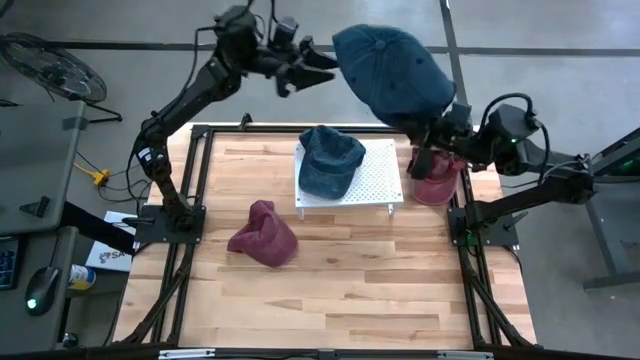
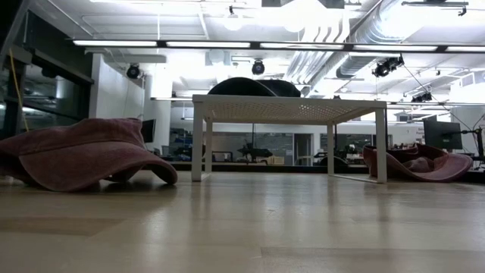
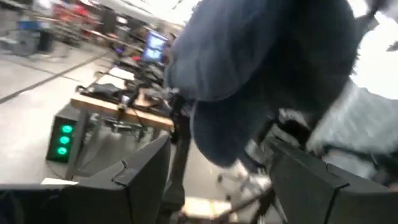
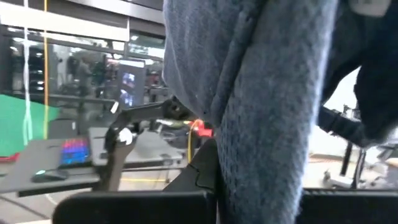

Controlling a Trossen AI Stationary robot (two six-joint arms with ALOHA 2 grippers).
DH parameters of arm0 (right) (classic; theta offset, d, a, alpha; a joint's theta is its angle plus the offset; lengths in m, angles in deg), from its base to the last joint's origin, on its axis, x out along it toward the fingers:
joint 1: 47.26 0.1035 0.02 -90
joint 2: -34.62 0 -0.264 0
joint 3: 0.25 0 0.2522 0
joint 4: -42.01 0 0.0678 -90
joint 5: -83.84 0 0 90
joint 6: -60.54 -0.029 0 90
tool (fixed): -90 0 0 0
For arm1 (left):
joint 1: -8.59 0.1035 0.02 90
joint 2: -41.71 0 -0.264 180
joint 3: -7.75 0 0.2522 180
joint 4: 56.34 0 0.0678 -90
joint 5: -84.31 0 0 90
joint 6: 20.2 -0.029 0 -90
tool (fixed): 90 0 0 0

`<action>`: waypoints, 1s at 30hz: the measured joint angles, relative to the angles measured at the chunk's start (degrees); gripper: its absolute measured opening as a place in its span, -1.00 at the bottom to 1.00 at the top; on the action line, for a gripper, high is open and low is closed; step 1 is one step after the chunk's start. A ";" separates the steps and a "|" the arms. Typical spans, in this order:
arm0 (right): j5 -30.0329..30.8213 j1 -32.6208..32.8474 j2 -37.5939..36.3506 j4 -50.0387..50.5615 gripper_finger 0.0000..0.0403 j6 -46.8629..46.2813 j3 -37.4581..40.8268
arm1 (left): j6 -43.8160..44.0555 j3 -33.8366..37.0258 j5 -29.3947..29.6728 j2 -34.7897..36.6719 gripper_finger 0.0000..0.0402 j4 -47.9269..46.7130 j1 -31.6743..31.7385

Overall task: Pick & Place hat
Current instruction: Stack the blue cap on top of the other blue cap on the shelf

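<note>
Two grippers meet high beyond the table's far edge: the right gripper [image 1: 425, 128] is clamped on a blue hat [image 1: 392, 72], the left gripper [image 1: 318, 66] gapes empty beside it.

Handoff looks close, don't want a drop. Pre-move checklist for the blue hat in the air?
1. Right gripper shut on the raised blue hat: ok.
2. Left gripper open beside that hat's edge, not gripping it: ok.
3. Contact between left gripper and hat: cannot tell.
4. White stand free for placing: not ok, another blue hat sits on it.
5. Maroon hats lie off the stand: ok.
</note>
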 joint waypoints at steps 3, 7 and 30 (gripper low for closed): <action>0.00 -1.42 0.55 -1.26 -0.98 1.03 0.00 | 4.37 -0.02 5.82 -0.86 0.28 0.79 -2.82; 0.15 -3.69 0.96 -1.80 -0.98 1.64 0.00 | 5.60 -0.02 11.90 -1.52 0.28 0.96 -6.14; -17.82 -15.66 0.88 -11.84 -0.98 -2.10 -0.04 | 16.56 5.73 25.05 -3.41 0.28 22.51 -11.27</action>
